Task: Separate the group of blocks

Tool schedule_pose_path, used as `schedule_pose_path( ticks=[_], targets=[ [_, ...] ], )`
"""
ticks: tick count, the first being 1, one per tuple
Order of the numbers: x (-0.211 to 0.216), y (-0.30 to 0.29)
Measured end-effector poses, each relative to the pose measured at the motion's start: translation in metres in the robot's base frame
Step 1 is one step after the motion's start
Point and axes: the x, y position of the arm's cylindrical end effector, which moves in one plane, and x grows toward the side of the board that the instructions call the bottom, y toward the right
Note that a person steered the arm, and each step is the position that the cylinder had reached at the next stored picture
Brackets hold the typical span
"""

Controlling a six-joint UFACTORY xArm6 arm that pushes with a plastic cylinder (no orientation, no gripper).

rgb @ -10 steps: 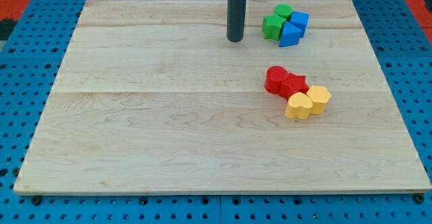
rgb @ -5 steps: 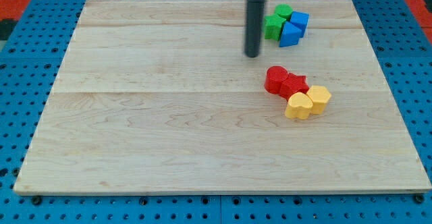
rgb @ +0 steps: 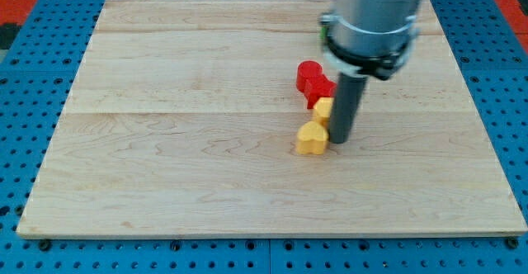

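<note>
My tip (rgb: 340, 139) rests on the wooden board (rgb: 181, 125), right of centre. It touches the right side of a yellow heart-shaped block (rgb: 312, 139). A second yellow block (rgb: 323, 108) sits just above, partly hidden behind the rod. Two red blocks (rgb: 313, 79) lie above that, at the rod's left. The arm's grey body (rgb: 375, 14) hides the green and blue blocks at the view's top right; only a green sliver (rgb: 322, 35) shows.
The board lies on a blue perforated table (rgb: 33, 101). A red area (rgb: 21, 6) shows at the view's top left corner.
The rod swept from the view's top down and to the right, then into the red and yellow group. Those blocks slid left and the yellow ones now stand one above the other.
</note>
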Motion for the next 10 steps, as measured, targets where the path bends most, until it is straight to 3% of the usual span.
schedule_pose_path(
  ticks=[2, 5, 7, 10],
  targets=[
    [-0.033, 0.031],
    [-0.041, 0.005],
    [-0.042, -0.069],
    [-0.096, -0.018]
  ],
)
